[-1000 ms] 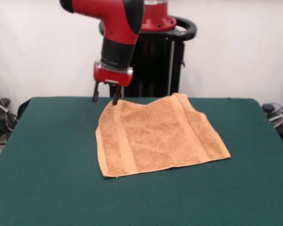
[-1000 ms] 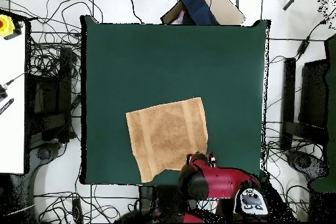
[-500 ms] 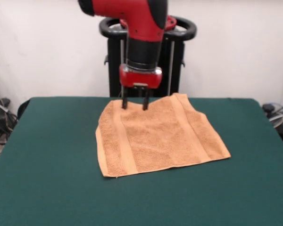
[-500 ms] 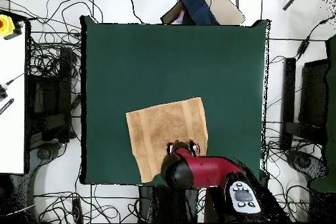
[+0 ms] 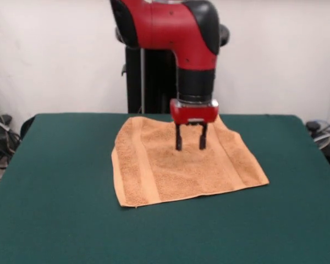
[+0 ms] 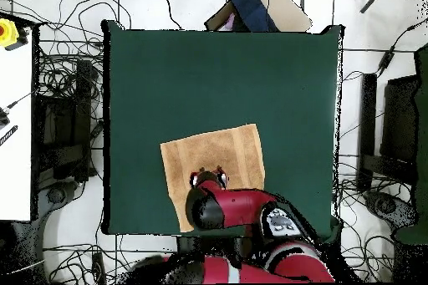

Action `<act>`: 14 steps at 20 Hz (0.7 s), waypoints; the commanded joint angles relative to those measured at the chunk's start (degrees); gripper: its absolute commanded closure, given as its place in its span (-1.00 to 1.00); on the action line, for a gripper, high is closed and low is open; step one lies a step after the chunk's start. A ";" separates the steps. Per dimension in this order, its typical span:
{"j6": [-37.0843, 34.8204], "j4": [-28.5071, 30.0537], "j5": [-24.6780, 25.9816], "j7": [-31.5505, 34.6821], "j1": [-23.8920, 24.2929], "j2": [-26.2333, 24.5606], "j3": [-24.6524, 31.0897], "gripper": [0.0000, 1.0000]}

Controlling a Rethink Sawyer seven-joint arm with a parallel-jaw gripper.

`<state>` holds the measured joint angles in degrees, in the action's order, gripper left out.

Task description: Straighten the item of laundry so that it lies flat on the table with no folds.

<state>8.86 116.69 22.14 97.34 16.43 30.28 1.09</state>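
Note:
The item of laundry [image 5: 154, 165], an orange-tan terry towel with a woven band near each short end, lies spread on the green table [image 5: 55, 220]. In the overhead view the towel [image 6: 230, 148] sits near the table's lower edge, partly covered by the arm. My gripper [image 5: 190, 146] hangs just above the towel's middle, toward its right band. Its two dark fingers point down and stand apart, open, with nothing between them. From overhead the gripper [image 6: 209, 175] shows over the towel's lower left part.
A black metal stand [image 5: 154, 82] rises behind the table's far edge. Cables [image 6: 63, 73] lie on the floor around the table. A blue and tan object [image 6: 251, 6] rests beyond the table's upper edge in the overhead view.
My gripper has moved from the towel's far left corner rightward and toward the camera, over the towel's middle. The towel has kept its shape and place.

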 commanded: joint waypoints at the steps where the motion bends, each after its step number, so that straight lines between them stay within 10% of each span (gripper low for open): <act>1: 6.07 -8.12 -8.81 13.63 -6.99 -10.63 1.33 -1.00; 14: 7.17 -16.10 -24.81 13.28 -16.54 -17.18 1.08 -1.00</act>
<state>15.64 114.44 7.36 97.33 3.81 22.80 -3.32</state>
